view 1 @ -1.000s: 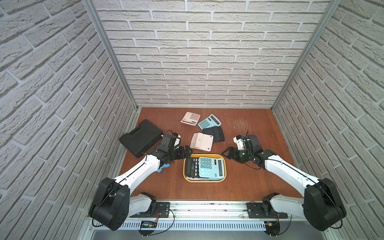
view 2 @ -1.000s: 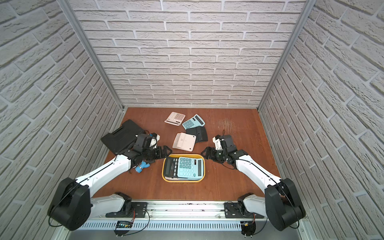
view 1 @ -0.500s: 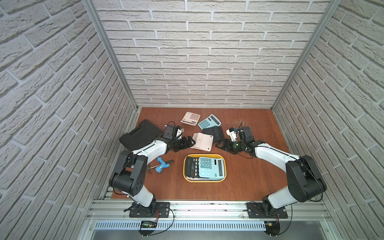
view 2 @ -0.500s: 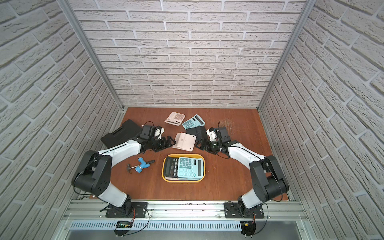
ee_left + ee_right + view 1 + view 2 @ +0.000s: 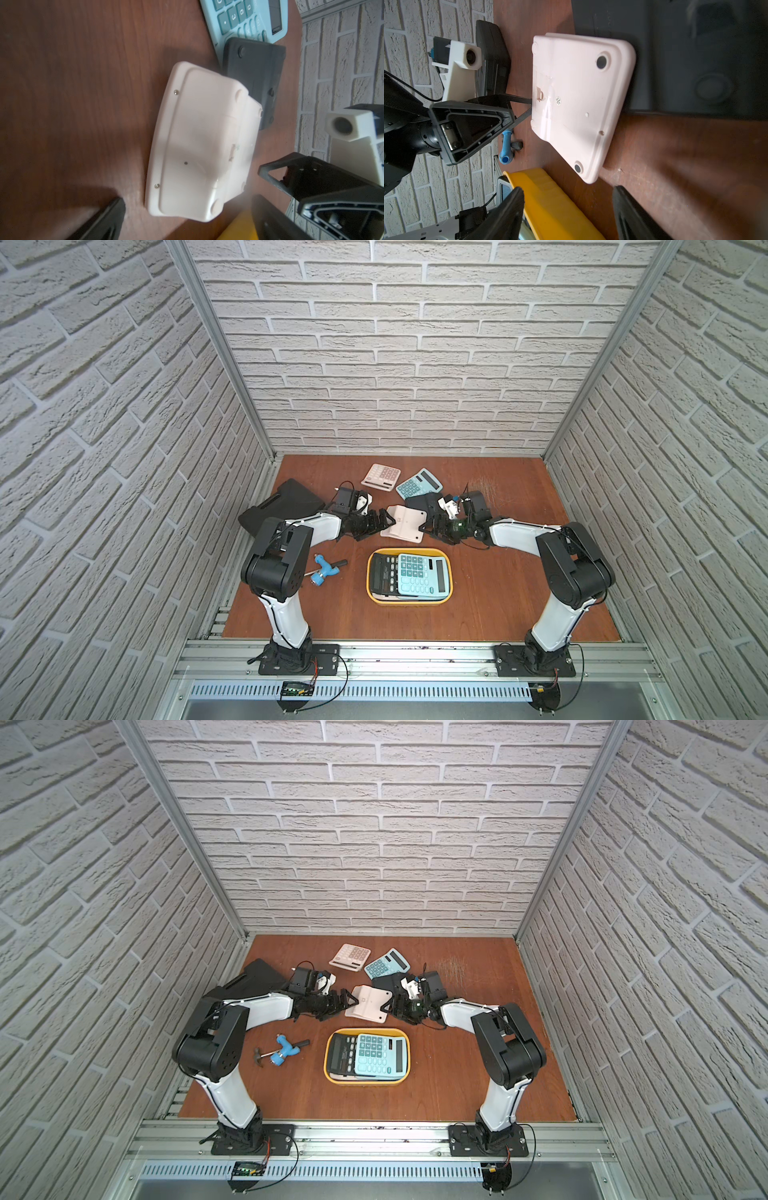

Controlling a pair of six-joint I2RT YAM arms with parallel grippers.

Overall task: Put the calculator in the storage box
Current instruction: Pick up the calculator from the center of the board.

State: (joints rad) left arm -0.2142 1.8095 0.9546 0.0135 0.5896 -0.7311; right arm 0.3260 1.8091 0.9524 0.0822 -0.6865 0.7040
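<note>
- The pale calculator (image 5: 404, 522) lies face down on the table (image 5: 498, 593), just at twelve o'clock of the yellow storage box (image 5: 369, 585).
- The left gripper (image 5: 381, 523) sits at the calculator's nine o'clock edge, jaws spread wide and holding nothing. The right gripper (image 5: 429, 527) is at three o'clock, jaws also apart and empty.
- I'd say one side should tip an edge up so the other can pinch it, then carry it towards six o'clock.
- Writing: the round stamp (image 5: 558, 101) on the underside is too small to read. Keys 3 and 6 show on the teal calculator (image 5: 245, 18).
</note>
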